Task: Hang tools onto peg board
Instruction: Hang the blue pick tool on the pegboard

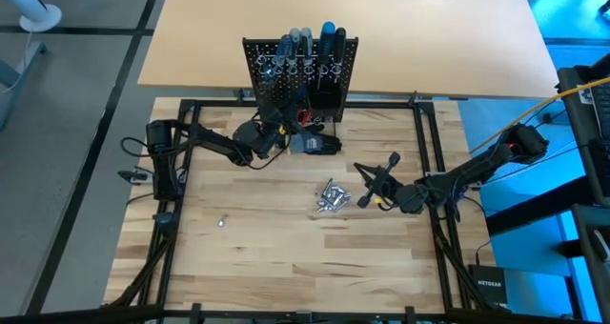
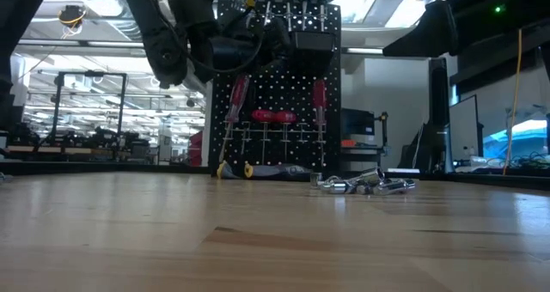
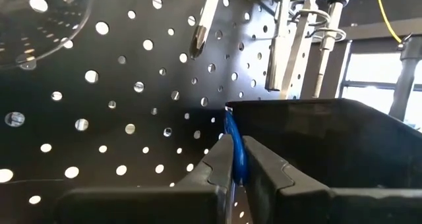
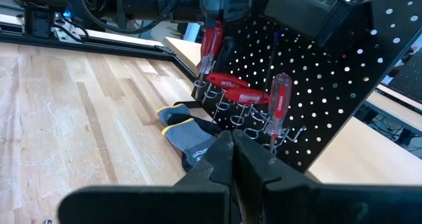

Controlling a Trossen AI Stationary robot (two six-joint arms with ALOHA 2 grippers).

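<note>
High view: the peg board [image 1: 300,71] stands upright at twelve o'clock on the wooden table [image 1: 238,257], with black, grey and blue screwdriver handles [image 1: 310,40] rising above its top edge. The left gripper [image 1: 286,133] sits just in front of the board's foot, beside a dark glove bundle [image 1: 319,143]. A heap of silver metal pieces [image 1: 332,198] lies near the table's middle; one small silver piece [image 1: 221,222] lies apart at eight o'clock. The right gripper [image 1: 367,176], at three o'clock from the heap and just beside it, points toward the board, fingers clenched with nothing between them.

Low view: the board [image 2: 284,94] carries red-handled screwdrivers [image 2: 320,99] in its ring holders; the left arm [image 2: 198,39] hangs before its upper part. The silver pieces [image 2: 365,185] rest on the table at the board's four o'clock.

Left wrist view: the left gripper [image 3: 236,168] is clenched on a thin blue object [image 3: 232,141], close against the perforated board [image 3: 119,105] and just beside the black bin [image 3: 316,138]. Screwdriver shafts [image 3: 283,46] hang above the bin.

Right wrist view: the right gripper [image 4: 232,151] is closed and empty, well apart from the board [image 4: 310,99], where red screwdrivers [image 4: 277,105] hang; the glove bundle [image 4: 188,135] lies at its foot.
</note>
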